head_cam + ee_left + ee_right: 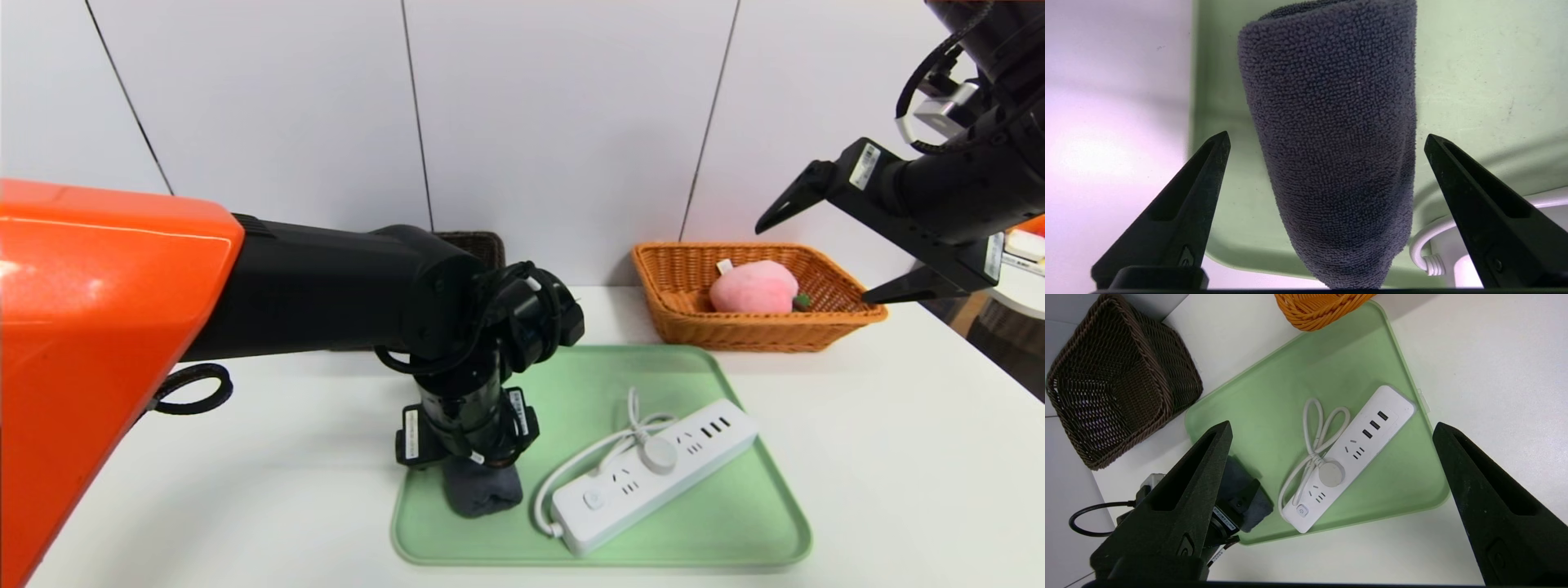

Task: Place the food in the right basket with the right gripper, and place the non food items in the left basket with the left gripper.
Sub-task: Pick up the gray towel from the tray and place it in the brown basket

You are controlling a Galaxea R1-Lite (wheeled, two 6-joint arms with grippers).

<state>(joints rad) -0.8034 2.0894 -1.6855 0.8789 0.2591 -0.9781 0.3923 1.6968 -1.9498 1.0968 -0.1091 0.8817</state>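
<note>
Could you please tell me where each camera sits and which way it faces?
Head: looks forward and down at the tray; both arms show.
Left wrist: faces down at the towel; open left hand shows.
Right wrist: overlooks tray and baskets; open right hand shows.
Head and right wrist share the power strip.

Bench (914, 457): plain white top, smooth, light sheen. White panels (555, 122) stand upright along its far edge, split by thin dark seams: one near the middle, one toward the right, one toward the left, all slanting a bit in the head view. Right edge of the bench runs diagonally. Past it, beyond the far right corner: round-edged white surface (1019, 287) with white stuff stacked on it, something orange (1033, 225) behind, too cut off to name. Under that, brown and dark shapes, can't tell what. Lighting: bright, soft shadows on the bench, pale glare patch near its left side.
</note>
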